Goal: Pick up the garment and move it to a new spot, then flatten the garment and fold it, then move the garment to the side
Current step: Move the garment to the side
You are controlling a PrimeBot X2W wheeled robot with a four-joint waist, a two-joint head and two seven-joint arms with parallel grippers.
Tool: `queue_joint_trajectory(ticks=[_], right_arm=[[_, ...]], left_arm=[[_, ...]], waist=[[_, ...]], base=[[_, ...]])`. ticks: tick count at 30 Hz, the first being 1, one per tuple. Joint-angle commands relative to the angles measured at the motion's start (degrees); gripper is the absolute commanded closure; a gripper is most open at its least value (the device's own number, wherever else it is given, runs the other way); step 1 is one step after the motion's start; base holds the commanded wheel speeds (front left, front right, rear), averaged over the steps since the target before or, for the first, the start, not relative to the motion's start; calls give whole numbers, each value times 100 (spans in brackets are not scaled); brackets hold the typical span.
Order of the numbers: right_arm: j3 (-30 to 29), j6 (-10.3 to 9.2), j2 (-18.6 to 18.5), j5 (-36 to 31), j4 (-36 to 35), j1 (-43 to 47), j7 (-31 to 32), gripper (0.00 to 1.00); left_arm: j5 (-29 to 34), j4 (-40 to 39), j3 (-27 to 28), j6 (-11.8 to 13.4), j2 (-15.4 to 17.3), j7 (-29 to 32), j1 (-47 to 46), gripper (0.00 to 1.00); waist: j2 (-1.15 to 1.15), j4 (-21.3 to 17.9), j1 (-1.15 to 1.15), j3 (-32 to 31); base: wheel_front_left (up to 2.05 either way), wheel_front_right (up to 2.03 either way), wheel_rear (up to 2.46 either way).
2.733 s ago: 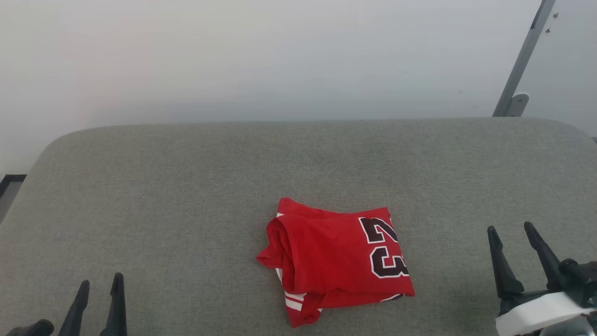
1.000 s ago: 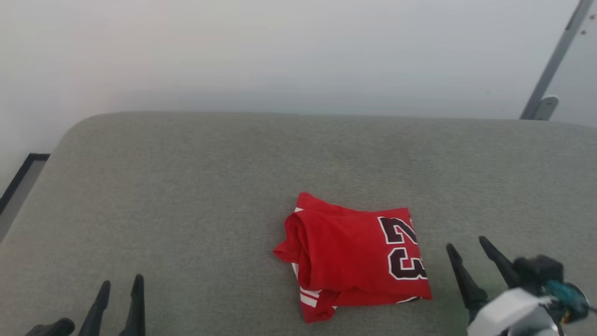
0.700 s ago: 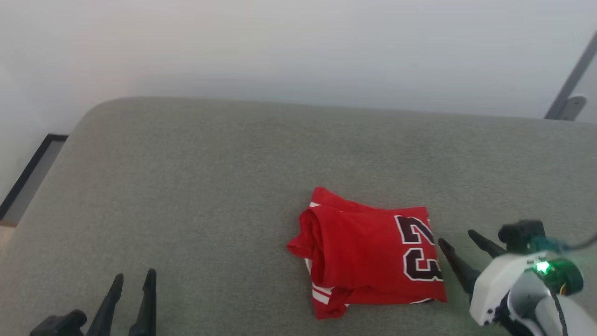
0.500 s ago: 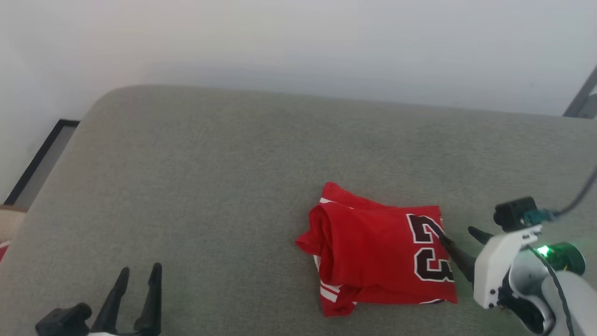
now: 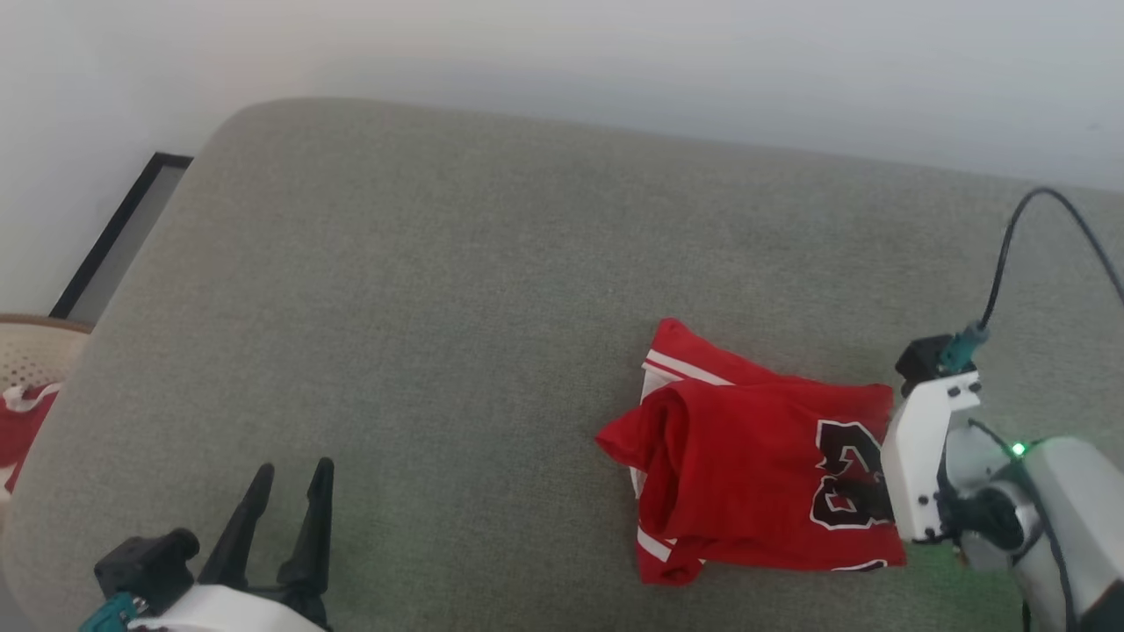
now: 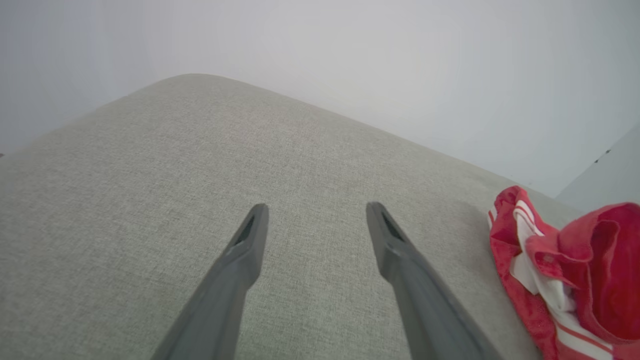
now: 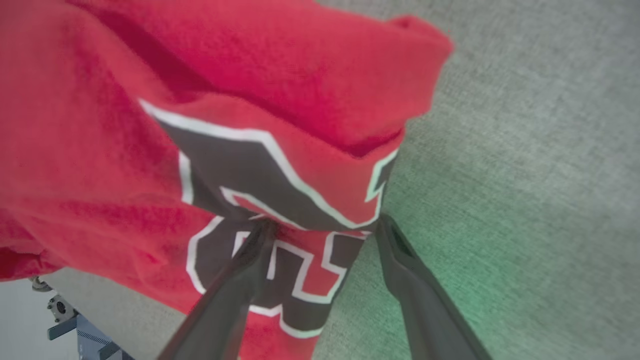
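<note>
Judging from the pose, grasp step: right claw [image 7: 324, 222] spread wide, not gripping yet, straddling the garment [image 5: 746, 456] edge at the dark "23". Garment lies folded, soft red knit with white stripes, right side of grey woven surface [image 5: 439, 307]. Next: clench through all layers, lift. Left claw [image 5: 294, 470] released, well apart

Grey upholstered surface [image 5: 439, 290] w/ white wall [image 5: 615, 44] behind; beige basket [image 5: 33, 355] at left w/ red cloth [image 5: 21, 423].

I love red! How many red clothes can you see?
2: the jersey on the cushion, and a small red cloth in the basket at far left. More may hide in there.
</note>
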Motion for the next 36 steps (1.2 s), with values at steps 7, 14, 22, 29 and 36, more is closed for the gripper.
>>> queue_joint_trajectory(ticks=[7,14,22,29,36], right_arm=[[-26,-2,398,-78,70,-40,308,100],[-400,-5,239,-232,-224,-74,202,100],[-901,-5,14,-543,-569,-98,237,100],[-1296,-5,-129,-806,-810,-192,321,100],[-1805,-5,-326,-1177,-1021,-368,432,100]], left_arm=[[-116,59,-35,-13,30,-26,-189,0],[-171,69,44,-13,36,-25,-240,0],[-222,5,-9,-13,86,-26,-393,0],[-230,-88,-120,-13,115,-26,-533,0],[-216,-192,-322,-13,177,-25,-778,0]], waist=[[0,93,0,124],[0,-8,0,102],[0,-280,0,193],[0,-583,0,327],[0,-946,0,566]], base=[[0,0,0],[0,0,0],[0,0,0],[0,0,0],[0,0,0]])
